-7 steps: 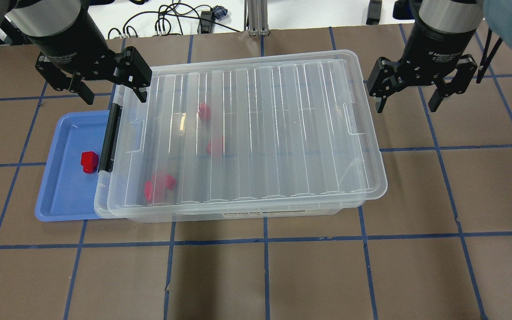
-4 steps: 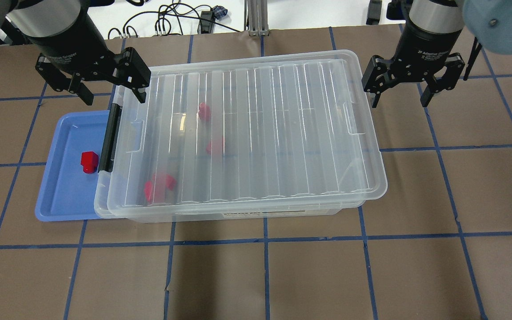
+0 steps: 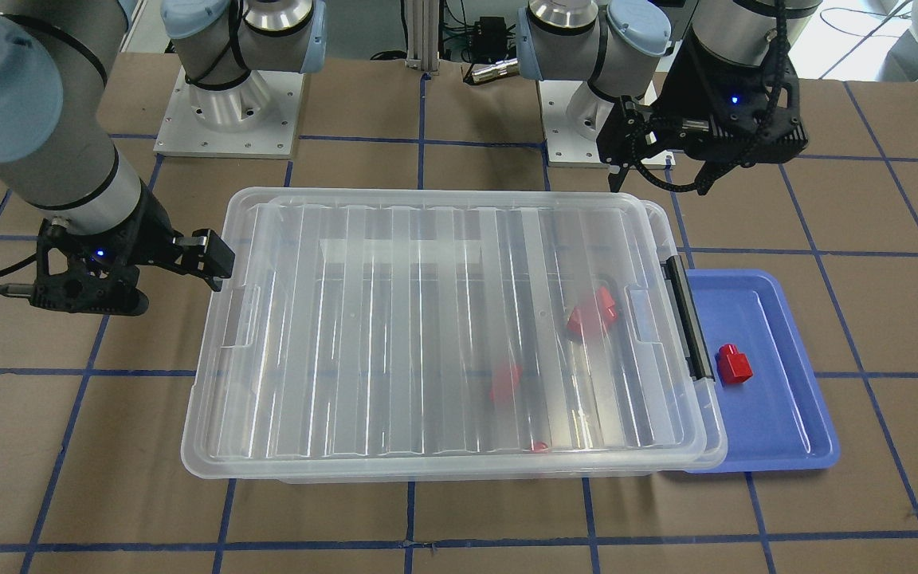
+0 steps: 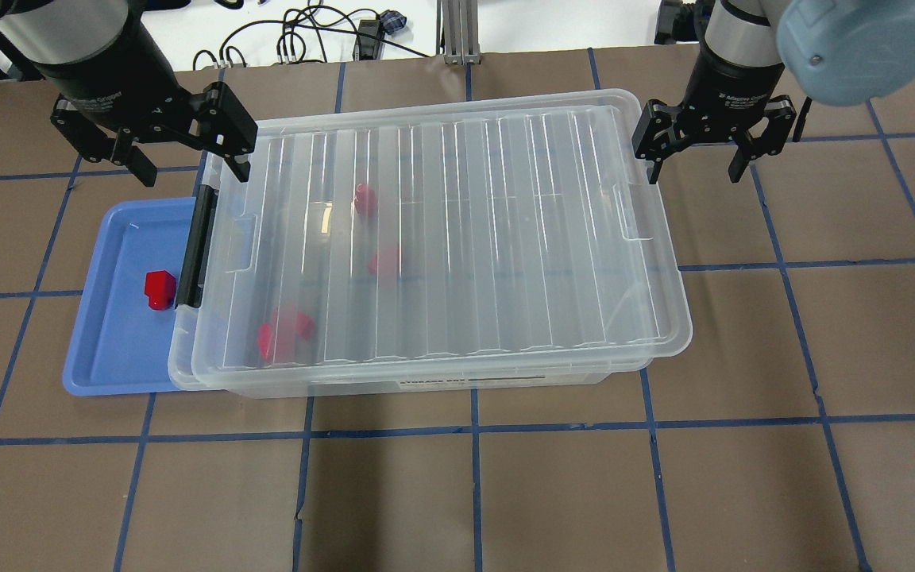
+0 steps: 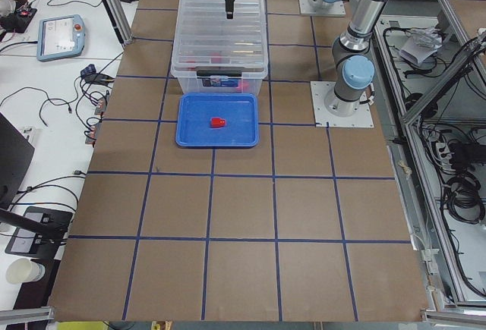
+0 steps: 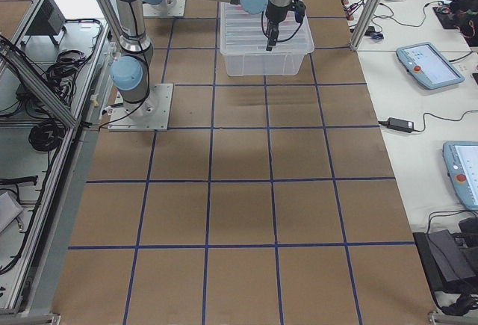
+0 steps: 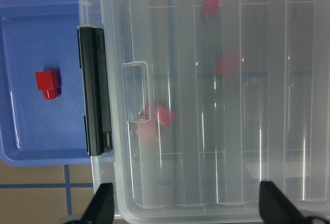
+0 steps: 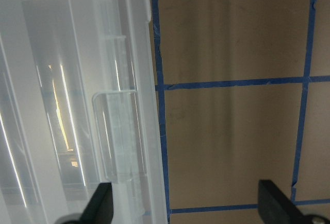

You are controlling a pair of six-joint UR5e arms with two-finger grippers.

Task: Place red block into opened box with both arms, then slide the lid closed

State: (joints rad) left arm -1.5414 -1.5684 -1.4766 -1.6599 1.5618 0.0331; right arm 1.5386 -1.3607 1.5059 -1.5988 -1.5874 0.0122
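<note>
A red block (image 4: 160,289) (image 3: 733,364) (image 7: 48,83) lies on the blue tray, left of the box's black latch bar (image 4: 197,246). The clear box (image 4: 426,385) is almost fully covered by its ribbed lid (image 4: 457,238) (image 3: 427,335), which sits shifted slightly right. Several more red blocks (image 4: 287,332) show blurred through the lid. My left gripper (image 4: 187,163) (image 7: 188,208) hangs open over the box's far left corner. My right gripper (image 4: 694,168) (image 8: 185,206) is open at the lid's far right corner, one finger over the lid's edge and one over the table. Neither holds anything.
The shallow blue tray (image 4: 108,357) is tucked under the box's left end. Cables (image 4: 306,40) and an aluminium post (image 4: 457,32) lie beyond the table's far edge. Both arm bases (image 3: 228,112) stand behind the box. Brown table with a blue tape grid surrounds everything.
My right gripper has moved left and farther back, up to the lid's far right corner. The left gripper drifted slightly left and back. Lid, box and blocks have not moved.
</note>
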